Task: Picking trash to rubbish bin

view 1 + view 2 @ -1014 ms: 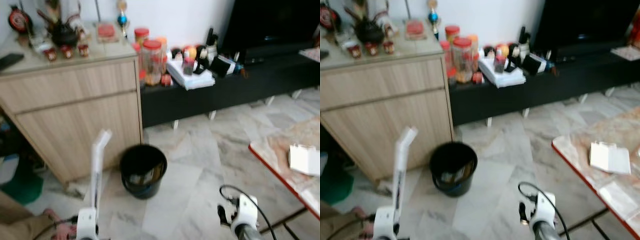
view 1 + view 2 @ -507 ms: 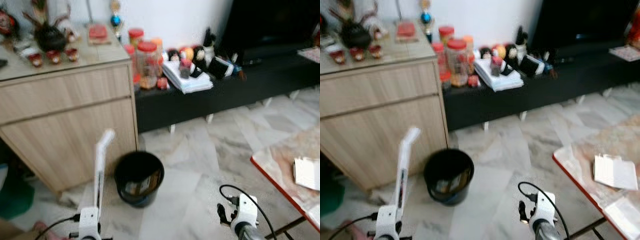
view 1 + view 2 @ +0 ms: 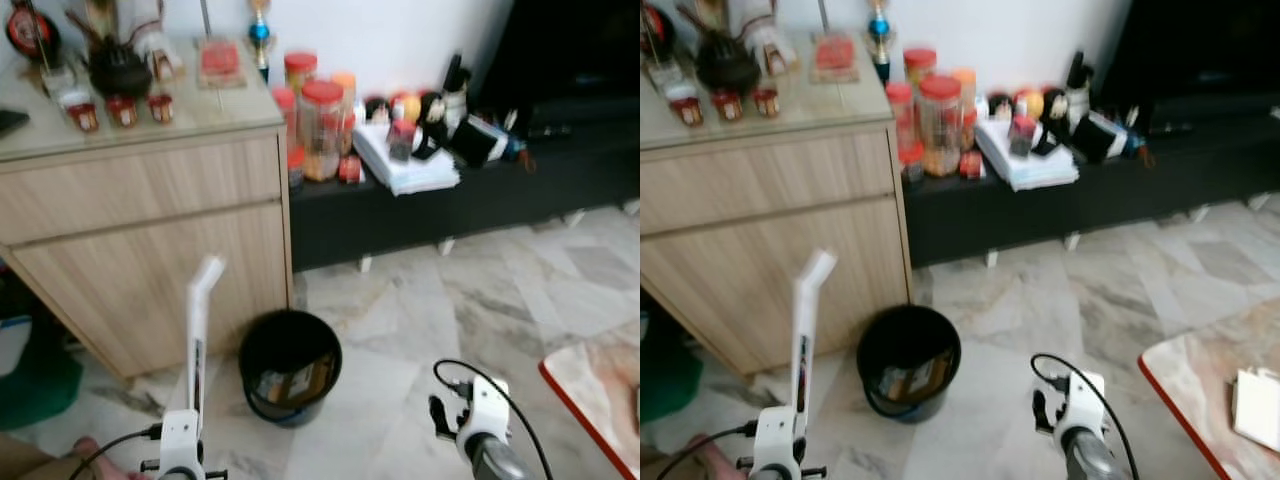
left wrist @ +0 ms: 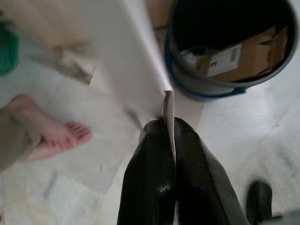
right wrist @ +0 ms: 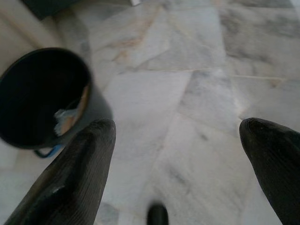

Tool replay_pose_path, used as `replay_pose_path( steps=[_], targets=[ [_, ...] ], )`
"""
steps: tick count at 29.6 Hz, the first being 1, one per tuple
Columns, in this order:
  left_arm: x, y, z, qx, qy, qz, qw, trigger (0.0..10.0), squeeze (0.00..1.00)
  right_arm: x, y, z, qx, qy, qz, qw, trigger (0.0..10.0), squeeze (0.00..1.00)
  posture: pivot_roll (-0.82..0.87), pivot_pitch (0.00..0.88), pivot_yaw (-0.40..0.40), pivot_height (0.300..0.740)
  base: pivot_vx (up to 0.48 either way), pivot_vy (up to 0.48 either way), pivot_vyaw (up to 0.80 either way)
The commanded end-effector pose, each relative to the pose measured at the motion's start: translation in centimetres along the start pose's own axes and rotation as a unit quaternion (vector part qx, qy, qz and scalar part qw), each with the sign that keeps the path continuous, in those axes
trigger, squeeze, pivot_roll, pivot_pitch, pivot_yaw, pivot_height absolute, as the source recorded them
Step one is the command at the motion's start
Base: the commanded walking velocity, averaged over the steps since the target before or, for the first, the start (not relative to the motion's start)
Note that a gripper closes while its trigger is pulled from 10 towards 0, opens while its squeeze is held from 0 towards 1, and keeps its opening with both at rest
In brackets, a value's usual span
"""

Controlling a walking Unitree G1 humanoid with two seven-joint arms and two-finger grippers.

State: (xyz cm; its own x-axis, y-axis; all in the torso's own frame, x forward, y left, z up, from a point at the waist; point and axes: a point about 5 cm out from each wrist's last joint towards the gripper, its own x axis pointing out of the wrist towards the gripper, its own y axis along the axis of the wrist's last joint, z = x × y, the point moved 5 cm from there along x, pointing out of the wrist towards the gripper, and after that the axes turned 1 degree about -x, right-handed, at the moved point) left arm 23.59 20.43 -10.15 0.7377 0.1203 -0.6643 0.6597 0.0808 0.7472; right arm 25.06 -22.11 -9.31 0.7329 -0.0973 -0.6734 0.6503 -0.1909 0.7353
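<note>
Against the picture from half a second ago, the whole scene is sitting shifted, so the head camera is the thing moving: the red-edged marble tabletop [image 3: 1200, 385] is now showing less of itself at the right, while the round black plastic rubbish bin [image 3: 290, 365] is keeping its place on the pale marble floor [image 3: 430, 300] beside the light wooden cabinet [image 3: 150, 230], and the long flat white strip of trash [image 3: 200, 330] is standing up from the left gripper [image 4: 169, 140] much as before. The bin is holding brown cardboard with a white label and some crumpled pale scraps, seen in the left wrist view. The left gripper's fingers [image 4: 150, 178] are pressing together on the thin lower edge of the white strip, which is rising straight away from the fingertips, and the bin's rim is lying just beyond and to one side of that strip, near but apart from the fingers. The right gripper [image 5: 176, 136] is hanging with its fingers [image 5: 70, 183] spread wide and holding nothing, bare marble floor lying between them and the bin sitting off beyond its left fingertip. A person's bare foot [image 4: 51, 129] is resting on the floor near the left gripper. Red-lidded clear jars [image 3: 322, 125] are standing on the low black shelf [image 3: 420, 200] beyond the bin.
</note>
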Motion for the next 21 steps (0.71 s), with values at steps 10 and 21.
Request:
replay_pose_path(
  steps=[10,21],
  targets=[
    [0.0,-0.1,1.1,-0.003,-0.013,-0.001,1.000,10.0,0.00,0.2,1.5,0.3,-0.018,0.007,0.019,1.000,10.0,0.00,0.01,0.063,-0.039,0.740,0.336,0.000,0.00],
    [0.3,0.8,2.1,0.000,-0.032,0.009,0.999,10.0,0.00,0.8,4.4,-1.8,-0.028,0.052,0.056,0.997,10.0,0.00,0.01,0.073,-0.043,0.740,0.333,0.000,0.00]
  ],
)
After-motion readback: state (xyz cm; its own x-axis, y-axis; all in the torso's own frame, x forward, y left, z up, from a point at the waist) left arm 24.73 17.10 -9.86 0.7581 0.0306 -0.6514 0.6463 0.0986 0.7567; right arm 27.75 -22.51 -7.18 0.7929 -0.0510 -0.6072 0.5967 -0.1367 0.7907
